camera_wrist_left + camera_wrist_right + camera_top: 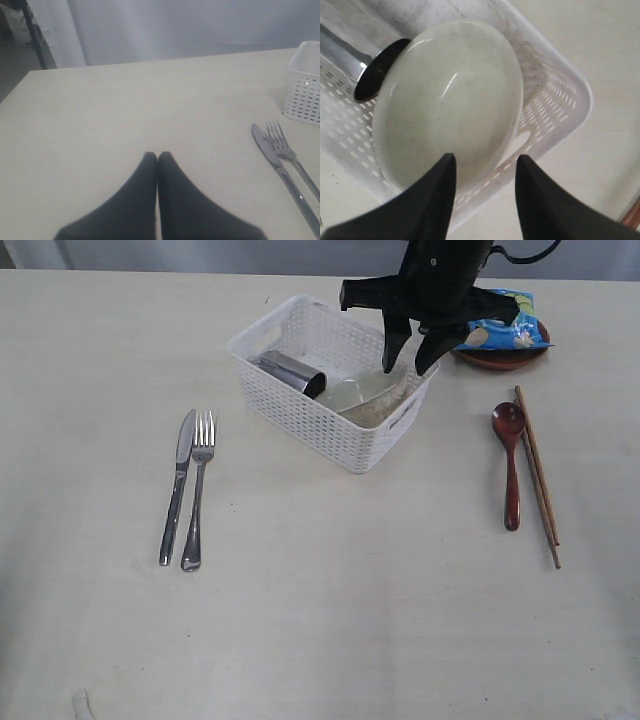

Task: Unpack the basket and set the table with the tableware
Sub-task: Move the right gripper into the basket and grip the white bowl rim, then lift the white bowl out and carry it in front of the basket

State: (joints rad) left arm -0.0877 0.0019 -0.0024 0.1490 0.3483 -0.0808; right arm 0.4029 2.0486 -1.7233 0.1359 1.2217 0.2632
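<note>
One each of basket (300, 420), bowl (365, 392), cup (290, 372), fork (198, 490), knife (178, 485), spoon (511, 465), plate (500, 361), chip bag (515, 330); two chopsticks (537, 475).

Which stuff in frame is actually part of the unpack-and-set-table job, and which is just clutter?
Part of the job:
- basket, with the bowl and steel cup inside it
- fork and knife, side by side on the table
- wooden spoon and chopsticks, side by side
- brown plate

Just lying about:
- blue chip bag, resting on the plate

light: bright, even | shadows: soft | glare: streak on bowl (447, 107) | blur: left pincer (157, 156) soft-edged
</note>
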